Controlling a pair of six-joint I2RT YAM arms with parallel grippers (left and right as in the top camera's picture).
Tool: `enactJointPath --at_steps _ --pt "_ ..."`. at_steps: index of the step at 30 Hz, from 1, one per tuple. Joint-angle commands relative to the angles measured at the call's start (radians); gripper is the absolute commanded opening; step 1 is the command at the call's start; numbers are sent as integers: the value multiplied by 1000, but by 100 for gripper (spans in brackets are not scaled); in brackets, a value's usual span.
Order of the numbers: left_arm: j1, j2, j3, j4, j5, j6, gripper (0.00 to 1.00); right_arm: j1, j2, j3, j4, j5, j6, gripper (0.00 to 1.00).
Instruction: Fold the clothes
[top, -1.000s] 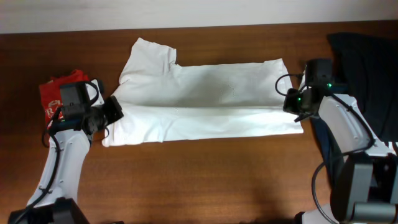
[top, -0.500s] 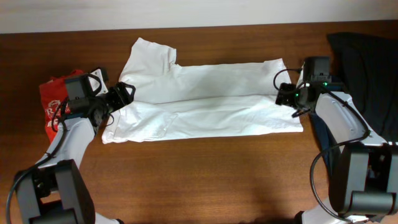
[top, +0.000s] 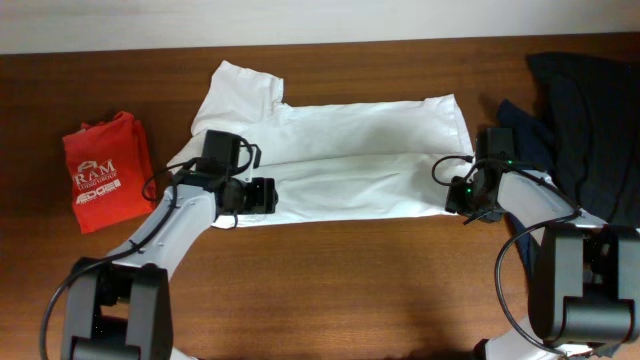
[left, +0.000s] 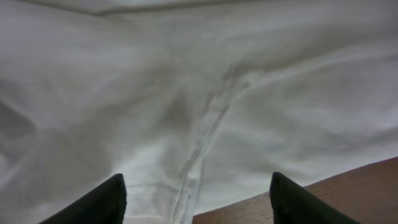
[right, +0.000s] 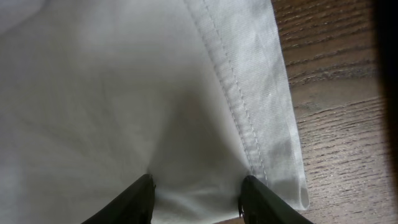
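Observation:
The clothes in work are a white T-shirt (top: 350, 160), folded lengthwise and lying flat across the table. My left gripper (top: 268, 196) is at its front edge left of the middle. In the left wrist view that gripper (left: 196, 190) is open wide over the white cloth (left: 186, 93), where a seam runs down to the edge. My right gripper (top: 453, 196) is at the shirt's front right corner. Seen from the right wrist, the gripper (right: 196, 190) is open, its fingers (right: 142, 196) pressing into the cloth (right: 124, 93) beside the stitched hem (right: 249, 112).
A folded red shirt (top: 105, 170) with white lettering lies at the left. A pile of dark clothes (top: 590, 110) covers the right end of the brown wooden table (top: 350, 290). Bare wood (right: 336, 93) shows right of the hem.
Both grippers have opened. The left one moved right from the sleeve end to the shirt's front edge. The right one moved from the middle of the right edge down to the front right corner.

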Motion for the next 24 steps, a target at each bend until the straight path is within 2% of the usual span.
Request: enactJointPath --at_steps 1,2,3,4,6,7,8,13,15,16,18,20,21,24 --pt "-45 57 4 -41 -153 28 68 -6 7 -23 0 8 4 49" --pt "-50 72 4 -47 -158 28 64 -6 7 -23 0 8 4 49" --pt "-50 89 4 -47 -158 28 54 -6 7 -23 1 8 4 49" --pt "-50 101 4 -46 -158 28 39 -6 7 -23 0 8 4 49" --pt "-50 116 4 -43 -157 27 18 -6 7 -23 0 8 4 49" --pt "-50 116 5 -41 -158 27 4 -6 7 -23 0 8 4 49" --pt "-50 113 10 -39 -157 28 1 -6 7 -23 0 8 4 49" --pt "-47 72 143 -44 -158 28 0 -6 7 -23 -3 8 4 49" --pt "-48 71 203 -29 -152 27 1 -6 7 -23 -2 8 4 49" --pt "-50 71 212 0 -128 27 6 -6 7 -23 -2 8 4 49" --pt "-50 72 211 -5 -109 27 47 -6 7 -23 -2 8 4 49" --pt "-48 72 211 -60 -113 28 62 -6 7 -23 -3 8 4 49" --pt "-42 72 211 -100 -140 28 68 -6 7 -23 -3 8 4 49" --pt "13 55 212 -197 -206 27 70 -6 7 -23 -3 8 4 49"
